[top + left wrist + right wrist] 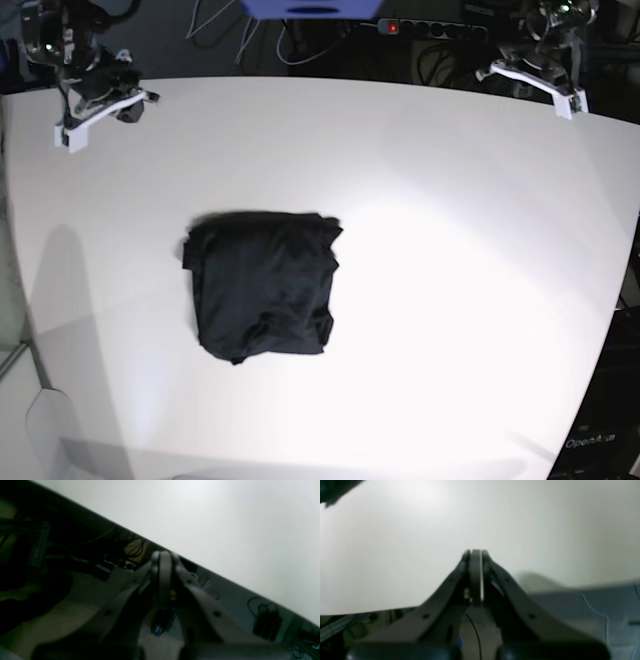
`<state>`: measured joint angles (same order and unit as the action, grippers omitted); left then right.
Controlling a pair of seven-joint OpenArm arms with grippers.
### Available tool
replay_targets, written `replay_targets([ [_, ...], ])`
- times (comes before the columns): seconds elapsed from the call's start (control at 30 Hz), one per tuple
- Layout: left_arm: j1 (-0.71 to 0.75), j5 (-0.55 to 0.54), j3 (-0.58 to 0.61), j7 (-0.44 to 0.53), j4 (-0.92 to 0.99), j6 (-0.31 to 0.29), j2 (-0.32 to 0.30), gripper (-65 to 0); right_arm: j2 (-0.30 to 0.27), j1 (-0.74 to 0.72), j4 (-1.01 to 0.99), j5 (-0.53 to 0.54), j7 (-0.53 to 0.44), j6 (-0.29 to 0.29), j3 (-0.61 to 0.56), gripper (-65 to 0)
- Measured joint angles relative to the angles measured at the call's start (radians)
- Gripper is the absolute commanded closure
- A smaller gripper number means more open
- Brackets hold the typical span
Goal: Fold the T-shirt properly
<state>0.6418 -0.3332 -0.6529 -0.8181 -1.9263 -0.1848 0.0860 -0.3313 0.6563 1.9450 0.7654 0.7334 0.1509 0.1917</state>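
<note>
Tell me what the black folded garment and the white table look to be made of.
The black folded T-shirt: soft, thin matte cloth, judging by its creases and rumpled lower edge; the exact fibre cannot be told. The white table: a hard, smooth top with a satin sheen, since lamp glare spreads across it; likely laminate or painted board.

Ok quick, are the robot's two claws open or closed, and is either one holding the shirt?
Left gripper: closed, holding nothing.
Right gripper: closed, holding nothing.
The T-shirt lies folded on the table, away from both.
</note>
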Motion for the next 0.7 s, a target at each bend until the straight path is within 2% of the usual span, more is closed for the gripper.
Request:
replay_targets([
  [0.13,0.026,0.004,-0.002,-0.013,0.000,0.000,0.023,0.0,0.038,0.092,0.000,0.000,0.004,0.000,0.085,0.0],
  [0.37,0.057,0.004,0.000,-0.008,-0.010,0.000,0.018,0.0,0.092,0.211,0.001,0.000,-0.007,0.000,0.182,0.0],
  [0.57,0.087,0.010,0.000,-0.006,-0.006,0.000,0.017,0.0,0.139,0.270,-0.045,0.001,0.003,0.000,0.187,0.0],
  [0.63,0.089,0.011,0.000,-0.002,0.014,0.000,0.016,0.0,0.152,0.269,-0.118,-0.002,-0.022,0.000,0.187,0.0],
  [0.7,0.085,0.011,0.000,0.010,0.056,0.000,0.013,0.0,0.154,0.256,-0.210,-0.003,-0.001,-0.003,0.178,0.0],
])
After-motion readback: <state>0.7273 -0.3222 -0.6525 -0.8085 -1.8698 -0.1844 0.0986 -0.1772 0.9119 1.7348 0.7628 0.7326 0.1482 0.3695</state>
